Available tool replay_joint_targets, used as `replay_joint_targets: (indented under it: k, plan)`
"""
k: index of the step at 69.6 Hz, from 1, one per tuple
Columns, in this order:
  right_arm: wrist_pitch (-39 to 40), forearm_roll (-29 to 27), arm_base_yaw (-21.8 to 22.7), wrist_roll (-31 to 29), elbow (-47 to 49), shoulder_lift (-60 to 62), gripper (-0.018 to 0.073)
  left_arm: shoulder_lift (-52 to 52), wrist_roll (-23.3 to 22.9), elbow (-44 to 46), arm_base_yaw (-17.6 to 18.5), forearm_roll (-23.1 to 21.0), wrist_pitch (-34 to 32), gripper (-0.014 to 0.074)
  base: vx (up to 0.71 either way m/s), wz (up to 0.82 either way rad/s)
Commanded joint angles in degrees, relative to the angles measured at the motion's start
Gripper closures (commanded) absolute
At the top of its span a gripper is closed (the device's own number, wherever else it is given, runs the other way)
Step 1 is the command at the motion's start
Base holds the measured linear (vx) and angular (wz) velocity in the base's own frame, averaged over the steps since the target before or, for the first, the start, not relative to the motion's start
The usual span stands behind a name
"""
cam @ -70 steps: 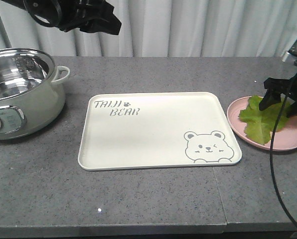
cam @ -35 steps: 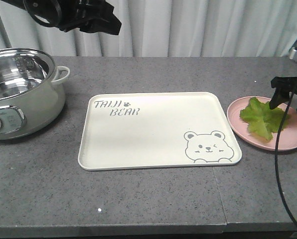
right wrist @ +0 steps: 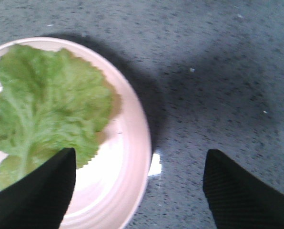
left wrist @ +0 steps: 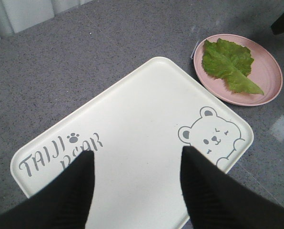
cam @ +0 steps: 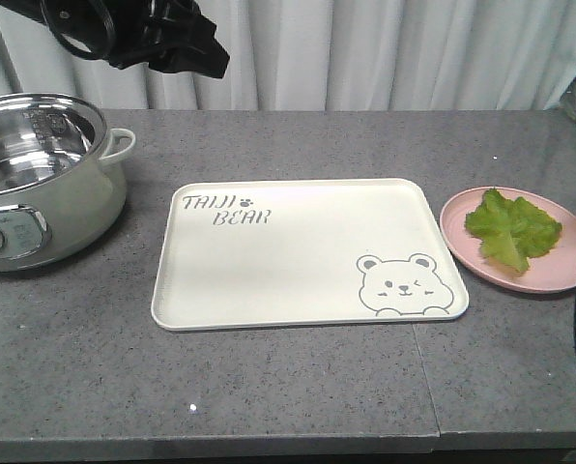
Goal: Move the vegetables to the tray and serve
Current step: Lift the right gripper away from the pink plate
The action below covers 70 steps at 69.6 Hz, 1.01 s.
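Vegetables: the lettuce leaf (cam: pixel 512 228) lies flat on the pink plate (cam: pixel 559 277), crinkled edges spread, pale rib showing in the left wrist view.
Plate: on the table (cam: pixel 298 387) at the right, just beside the right edge of the tray (cam: pixel 298 266); whether the rims touch cannot be told.
Tray: middle of the table, nothing on it, "TAIJI BEAR" lettering at its far left, winking bear at its near right corner.
Left gripper: the left gripper (left wrist: pixel 137 152) hangs high over the tray's left part, fingers (left wrist: pixel 73 191) set wide apart, holding nothing.
Right gripper: the right gripper (right wrist: pixel 139 155) hovers above the plate's rim and the bare table next to it, fingers (right wrist: pixel 237 188) spread wide, nothing between them, clear of the leaf.
Pot: a steel-lined electric pot (cam: pixel 42 184) stands at the far left of the table, well apart from the tray.
Backdrop: pale curtain (cam: pixel 385 48) behind the table.
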<state>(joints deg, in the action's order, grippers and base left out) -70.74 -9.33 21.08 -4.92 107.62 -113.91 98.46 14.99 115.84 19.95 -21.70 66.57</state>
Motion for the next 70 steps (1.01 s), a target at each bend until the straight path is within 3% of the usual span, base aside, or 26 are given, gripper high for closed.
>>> replay_joint_targets:
  k: [1, 19, 70]
  plan:
    - [0.10, -1.88, 2.00, -1.39, 1.61, 2.69, 0.0015, -2.90, -0.43, 1.34, 0.28, -0.92, -2.87, 0.0199, 0.00, 0.00]
    - [-0.93, -5.02, 2.29, -3.24, 1.61, -0.22, 0.0029, -2.90, -0.43, 1.34, 0.28, -0.91, -2.92, 0.0199, 0.00, 0.00]
    - [-3.08, -5.20, 2.13, -3.93, 1.61, -7.33, 0.0054, -2.90, -0.43, 1.34, 0.28, -0.86, -2.85, 0.0199, 0.00, 0.00]
